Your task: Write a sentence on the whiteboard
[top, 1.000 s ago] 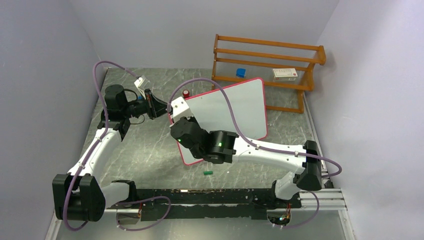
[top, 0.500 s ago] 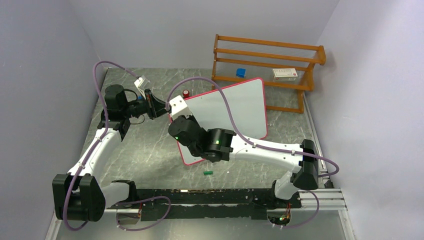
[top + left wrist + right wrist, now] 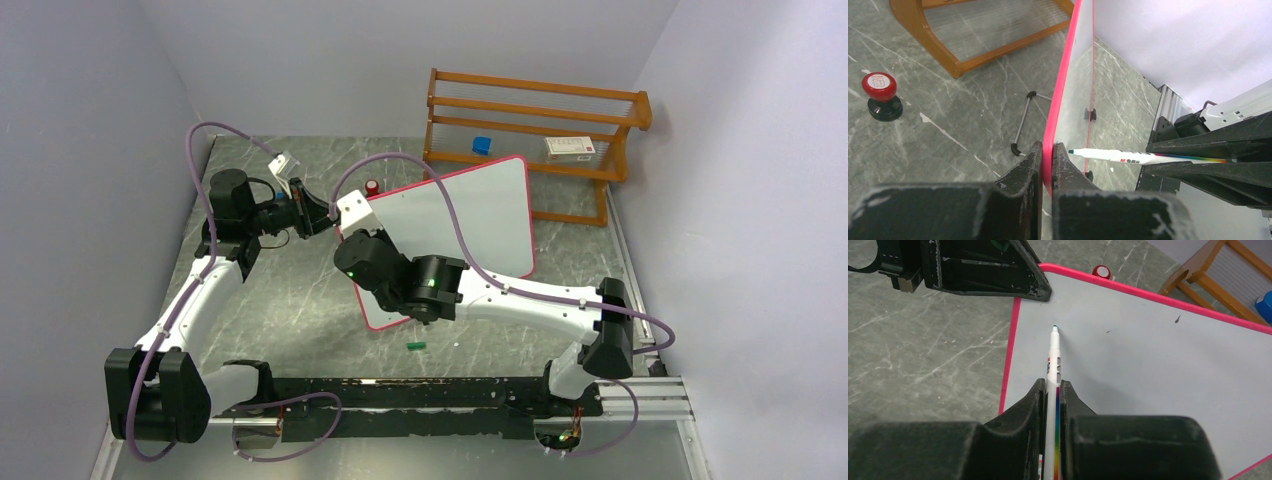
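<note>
Over the last second the right arm had slid a little up and to the left, so the right gripper (image 3: 1052, 387) carried the pen (image 3: 1053, 347) closer to the left gripper (image 3: 1047, 150). The right fingers were squeezed shut on the pen, with its green tip sticking out ahead of them. The left fingers were pinched tight on the pink rim of the whiteboard (image 3: 1148, 355), one finger on each side, holding it by its corner. The pen tip sat just beside the left fingers, right by the white face, but I could not tell if it was touching. The board ahead of the right fingers was bare, apart from a tiny dark speck (image 3: 1178, 318), and none of the sentence showed on it. So I think the pen was being brought to the top corner to start the first word, and the writing was not yet begun.
</note>
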`<act>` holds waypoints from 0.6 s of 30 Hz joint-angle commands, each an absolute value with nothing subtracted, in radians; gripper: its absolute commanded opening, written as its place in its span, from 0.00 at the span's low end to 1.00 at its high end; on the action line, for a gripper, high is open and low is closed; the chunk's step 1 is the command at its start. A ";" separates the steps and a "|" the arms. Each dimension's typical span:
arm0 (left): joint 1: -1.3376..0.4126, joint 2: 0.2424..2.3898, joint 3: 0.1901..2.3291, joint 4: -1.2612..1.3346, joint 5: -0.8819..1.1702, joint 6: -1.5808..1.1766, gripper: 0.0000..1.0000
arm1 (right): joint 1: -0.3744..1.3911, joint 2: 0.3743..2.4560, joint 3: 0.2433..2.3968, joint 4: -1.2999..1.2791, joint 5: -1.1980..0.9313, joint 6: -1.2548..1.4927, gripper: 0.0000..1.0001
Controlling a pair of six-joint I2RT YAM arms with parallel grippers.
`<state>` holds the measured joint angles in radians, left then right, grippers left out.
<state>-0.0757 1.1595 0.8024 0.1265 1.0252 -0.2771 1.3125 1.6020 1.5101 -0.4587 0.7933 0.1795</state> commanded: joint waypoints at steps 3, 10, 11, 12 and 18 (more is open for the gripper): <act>-0.091 1.164 0.783 0.107 1.022 -0.232 0.05 | 1.303 1.617 1.542 -0.452 0.804 0.182 0.00; -0.091 1.165 0.782 0.109 1.025 -0.234 0.05 | 1.298 1.625 1.543 -0.454 0.800 0.184 0.00; -0.091 1.165 0.782 0.109 1.026 -0.232 0.05 | 1.297 1.627 1.542 -0.456 0.798 0.184 0.00; -0.091 1.164 0.783 0.107 1.023 -0.231 0.05 | 1.296 1.628 1.543 -0.457 0.797 0.184 0.00; -0.091 1.164 0.782 0.111 1.027 -0.236 0.05 | 1.295 1.636 1.543 -0.468 0.792 0.191 0.00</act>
<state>-0.0757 1.1599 0.8021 0.1265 1.0241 -0.2771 1.3018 1.6173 1.5112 -0.4618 0.7910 0.1791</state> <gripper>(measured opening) 0.081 0.138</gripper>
